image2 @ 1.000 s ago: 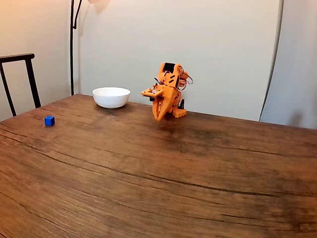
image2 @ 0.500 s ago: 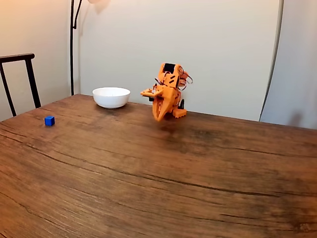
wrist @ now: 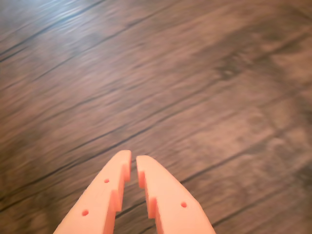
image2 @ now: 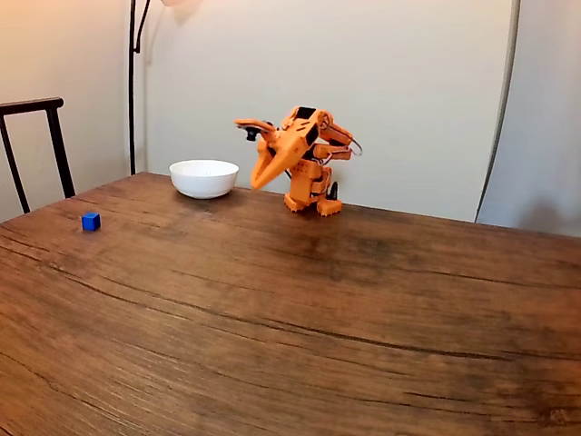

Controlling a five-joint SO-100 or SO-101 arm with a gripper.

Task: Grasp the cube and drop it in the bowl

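Observation:
The tiny blue cube (image2: 91, 221) rests on the wooden table at the left in the fixed view. The white bowl (image2: 204, 178) stands at the table's far edge. The orange arm is raised beside the bowl, and its gripper (image2: 256, 184) points down and to the left, just right of the bowl and high above the table. In the wrist view the gripper (wrist: 133, 161) comes up from the bottom edge over bare wood, its two orange fingers (wrist: 161, 195) nearly touching with nothing between them.
A dark chair back (image2: 36, 145) stands at the table's left edge and a black lamp pole (image2: 132, 86) rises behind the bowl. The wooden tabletop (image2: 318, 318) stretches wide toward the camera.
The arm has unfolded from its tucked pose. The gripper lifted and swung left toward the bowl. Cube and bowl have not moved.

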